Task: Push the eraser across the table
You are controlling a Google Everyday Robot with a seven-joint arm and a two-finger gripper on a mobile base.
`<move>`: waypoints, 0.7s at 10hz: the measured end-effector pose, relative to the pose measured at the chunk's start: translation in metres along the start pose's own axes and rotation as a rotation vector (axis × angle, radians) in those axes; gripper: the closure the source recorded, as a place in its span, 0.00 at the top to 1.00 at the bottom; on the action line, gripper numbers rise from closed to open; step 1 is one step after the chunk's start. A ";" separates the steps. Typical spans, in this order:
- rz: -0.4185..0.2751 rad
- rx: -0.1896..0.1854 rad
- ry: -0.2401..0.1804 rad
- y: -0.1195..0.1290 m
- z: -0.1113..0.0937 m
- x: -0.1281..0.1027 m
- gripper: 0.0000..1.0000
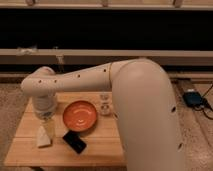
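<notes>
**Open gripper hangs over the wrong block while the eraser sits close to the front edge**

Camera view: A small light-wood counter (pixel 97 147) with a planked top stands on carpet. A thick white robot arm (pixel 142 105) reaches in from the right foreground and hides the counter's right side. At its end, the gripper (pixel 48 124) hangs above the left part of the counter, its fingers spread apart and holding nothing. It is right over a pale beige block (pixel 43 138) that lies near the front left corner.

The eraser (pixel 74 142), a small flat black block, lies near the front edge, left of the middle and turned at an angle. It is just in front of an orange plate (pixel 80 116), close to or touching the plate's rim; which one cannot be told. A small white container (pixel 104 107) stands just to the right of the plate.

Likely risks from here:
- **Wrong block:** the gripper is nearer the beige block than the eraser, so a straight descent would probably push the beige one.
- **Falling off:** the eraser has little room in front of it, and a push towards the front edge could send it to the floor.
- **Hitting the plate:** a push towards the back edge would drive the eraser into the plate, which might then slide and bump the container.
- **Poor contact:** the eraser is low and flat, so a gripper held too high may skim over it, and one held too low may scrape the planks.
</notes>
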 end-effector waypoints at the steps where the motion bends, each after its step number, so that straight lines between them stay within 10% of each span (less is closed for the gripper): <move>1: 0.003 0.003 0.008 -0.001 0.003 -0.001 0.80; 7: 0.012 0.002 0.009 -0.003 0.005 0.002 0.80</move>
